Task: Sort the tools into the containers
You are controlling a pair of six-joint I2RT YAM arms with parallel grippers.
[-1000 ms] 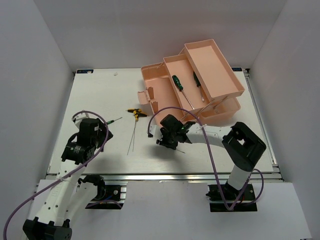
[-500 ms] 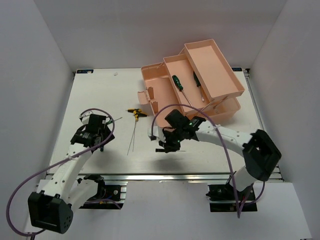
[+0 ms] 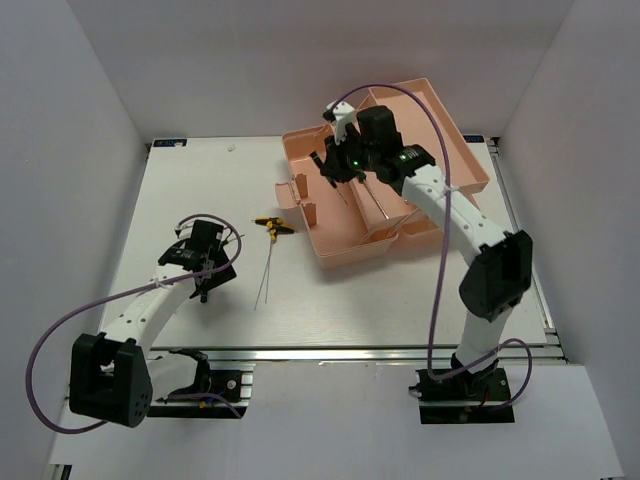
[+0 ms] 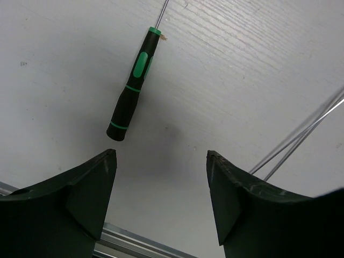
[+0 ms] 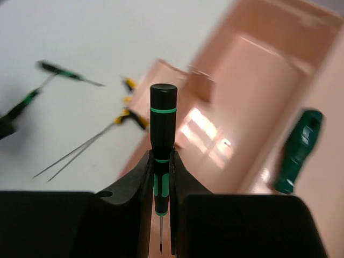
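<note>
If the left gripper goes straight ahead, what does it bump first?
The left gripper is open and would probably touch the white table first; the green-black screwdriver lies just beside that line. Depth is unclear.

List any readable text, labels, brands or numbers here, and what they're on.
None readable in any view.
Pink toolbox: no label visible.
One loose screwdriver: green bands only, no print.
Held screwdriver in the right gripper: green bands only; background blurred.

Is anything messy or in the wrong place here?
Nothing looks broken or spilled. A few things just lie loose on the table, outside the pink toolbox: two green-black screwdrivers and two yellow-black T-handle hex keys.
</note>
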